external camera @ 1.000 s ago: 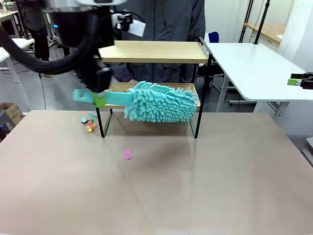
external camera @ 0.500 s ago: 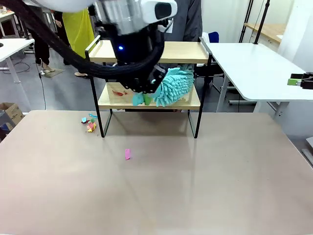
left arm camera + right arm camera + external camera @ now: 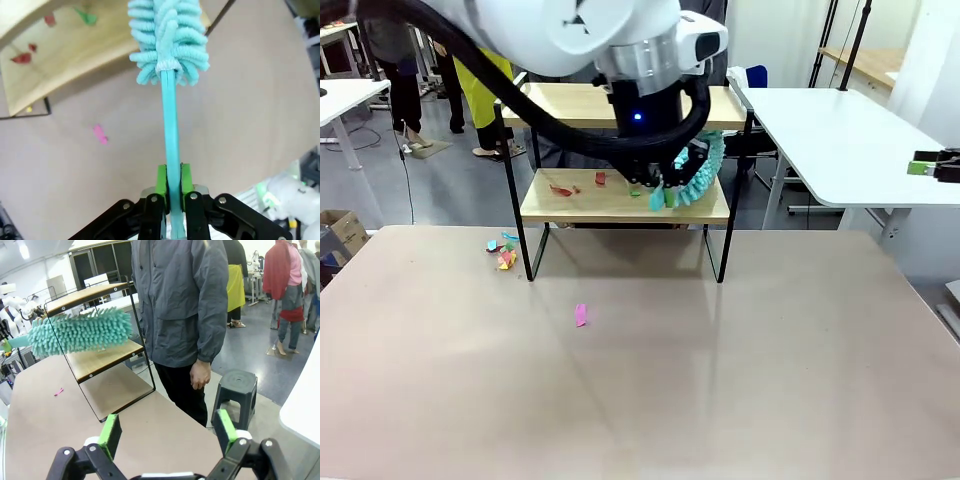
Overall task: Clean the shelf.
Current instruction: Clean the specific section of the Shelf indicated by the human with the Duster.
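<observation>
Shelf (image 3: 560,105): 2 boards (image 3: 582,205), 1 duster (image 3: 80,332), 1 person (image 3: 182,300).

- We note the left arm (image 3: 620,40) and its duster (image 3: 695,172) filling the right half of the shelf (image 3: 570,209) gap.
- The left half of the lower board is passable; small scraps (image 3: 563,189) lie there.
- The near tabletop (image 3: 740,380) is open to us.
- A person (image 3: 182,300) stands close behind.

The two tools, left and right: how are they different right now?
The left tool is shut on the handle of the teal duster; the right tool is open, with nothing in it. The left tool is up by the shelf; the right tool is far off to the table's right side. Both are black with green pads.
</observation>
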Action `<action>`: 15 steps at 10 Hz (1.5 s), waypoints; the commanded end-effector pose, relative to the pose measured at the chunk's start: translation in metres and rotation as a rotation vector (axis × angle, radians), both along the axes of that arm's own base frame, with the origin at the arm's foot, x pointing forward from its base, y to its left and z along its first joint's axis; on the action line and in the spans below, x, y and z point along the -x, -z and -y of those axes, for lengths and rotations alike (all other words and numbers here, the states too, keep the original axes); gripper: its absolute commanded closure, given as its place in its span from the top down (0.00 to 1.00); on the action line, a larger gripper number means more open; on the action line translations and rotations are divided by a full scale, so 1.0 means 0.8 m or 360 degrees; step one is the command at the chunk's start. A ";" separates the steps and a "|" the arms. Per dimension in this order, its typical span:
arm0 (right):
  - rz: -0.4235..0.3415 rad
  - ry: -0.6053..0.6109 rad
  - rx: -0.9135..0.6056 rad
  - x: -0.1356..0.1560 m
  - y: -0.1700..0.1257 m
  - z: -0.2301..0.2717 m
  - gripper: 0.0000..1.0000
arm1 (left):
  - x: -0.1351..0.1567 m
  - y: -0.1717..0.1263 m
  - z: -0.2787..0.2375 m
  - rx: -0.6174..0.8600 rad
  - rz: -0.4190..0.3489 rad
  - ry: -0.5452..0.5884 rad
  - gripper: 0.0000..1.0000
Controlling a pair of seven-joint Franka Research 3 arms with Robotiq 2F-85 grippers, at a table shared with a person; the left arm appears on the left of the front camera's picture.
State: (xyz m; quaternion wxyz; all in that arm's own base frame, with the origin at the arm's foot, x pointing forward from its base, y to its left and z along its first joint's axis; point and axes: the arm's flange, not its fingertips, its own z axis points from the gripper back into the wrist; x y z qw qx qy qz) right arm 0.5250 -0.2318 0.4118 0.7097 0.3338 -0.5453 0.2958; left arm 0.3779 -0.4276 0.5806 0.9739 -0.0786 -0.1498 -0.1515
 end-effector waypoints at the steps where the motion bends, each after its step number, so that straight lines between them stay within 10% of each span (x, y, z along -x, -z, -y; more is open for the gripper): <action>1: -0.0003 -0.0007 0.0015 0.001 -0.002 -0.003 1.00 | -0.028 0.003 0.028 0.0014 0.0059 -0.0088 0.13; 15: -0.0003 -0.0007 0.0015 0.001 -0.002 -0.003 1.00 | -0.035 0.098 0.030 -0.0049 -0.0043 -0.0277 0.13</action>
